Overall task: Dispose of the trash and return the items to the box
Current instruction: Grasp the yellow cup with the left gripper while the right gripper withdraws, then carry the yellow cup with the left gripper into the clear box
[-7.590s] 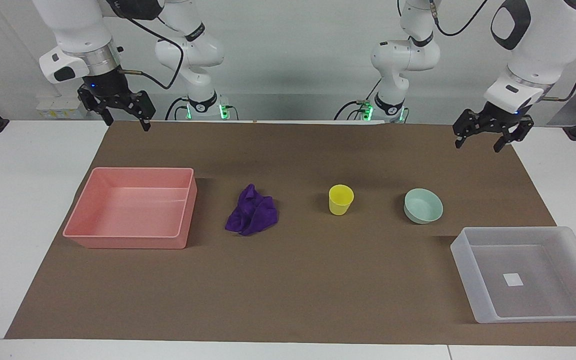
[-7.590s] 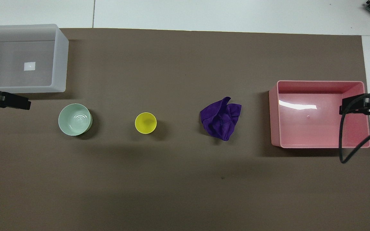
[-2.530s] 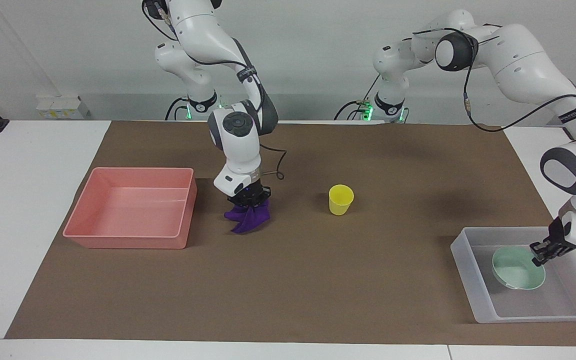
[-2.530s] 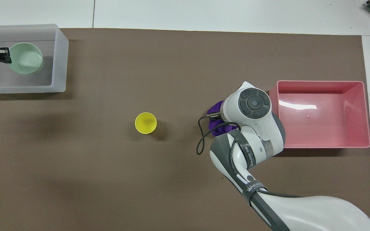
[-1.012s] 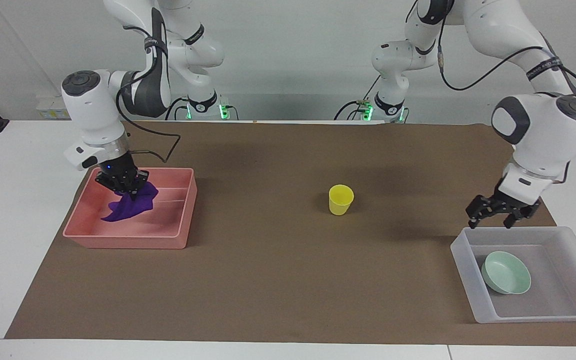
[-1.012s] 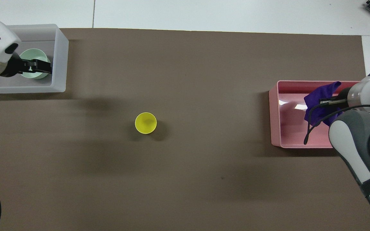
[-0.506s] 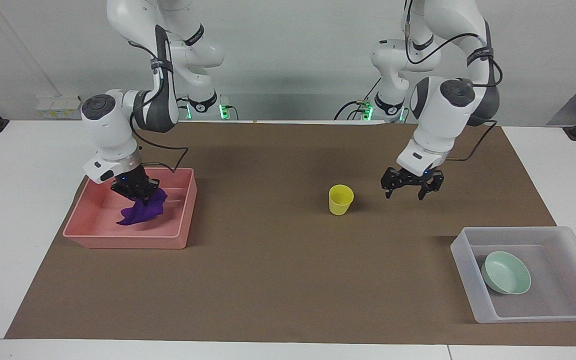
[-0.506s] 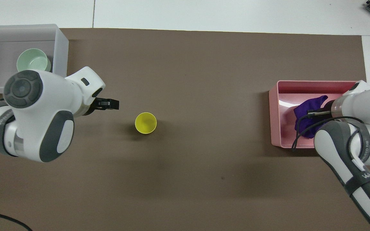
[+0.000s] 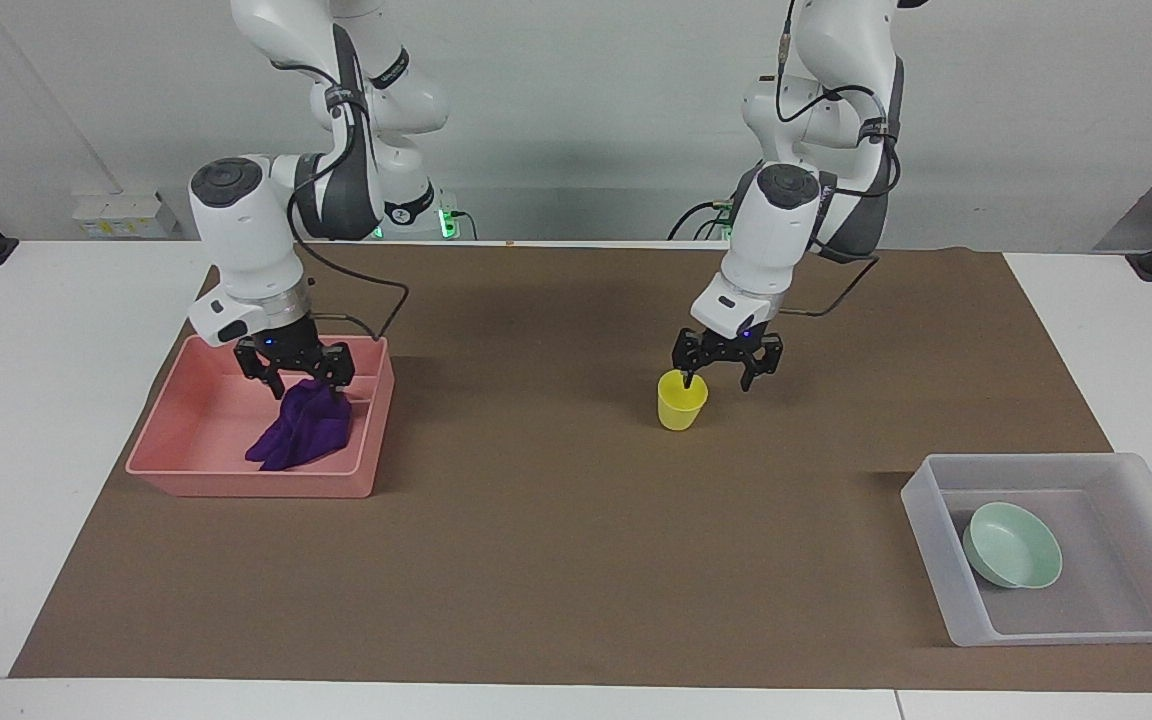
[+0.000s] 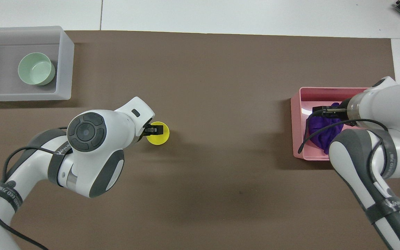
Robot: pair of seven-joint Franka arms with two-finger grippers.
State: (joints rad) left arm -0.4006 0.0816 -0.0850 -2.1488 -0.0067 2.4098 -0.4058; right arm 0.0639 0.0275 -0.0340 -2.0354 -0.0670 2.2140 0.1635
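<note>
The purple cloth (image 9: 301, 438) lies bunched in the pink tray (image 9: 236, 487), also in the overhead view (image 10: 321, 133). My right gripper (image 9: 306, 380) is open just above the cloth, inside the tray. The yellow cup (image 9: 681, 405) stands upright mid-table, also in the overhead view (image 10: 161, 136). My left gripper (image 9: 719, 378) is open over the cup's rim, one fingertip inside the cup and the other outside it toward the left arm's end. The mint bowl (image 9: 1014, 545) sits in the translucent box (image 9: 931, 545) and covers its label.
A brown mat (image 9: 536, 560) covers the middle of the white table. The pink tray (image 10: 295, 128) is at the right arm's end and the box (image 10: 66, 69) at the left arm's end. Cables hang from both wrists.
My right gripper has opened and let the cloth drop into the pink tray. My left gripper has moved from beside the cup to its rim.
</note>
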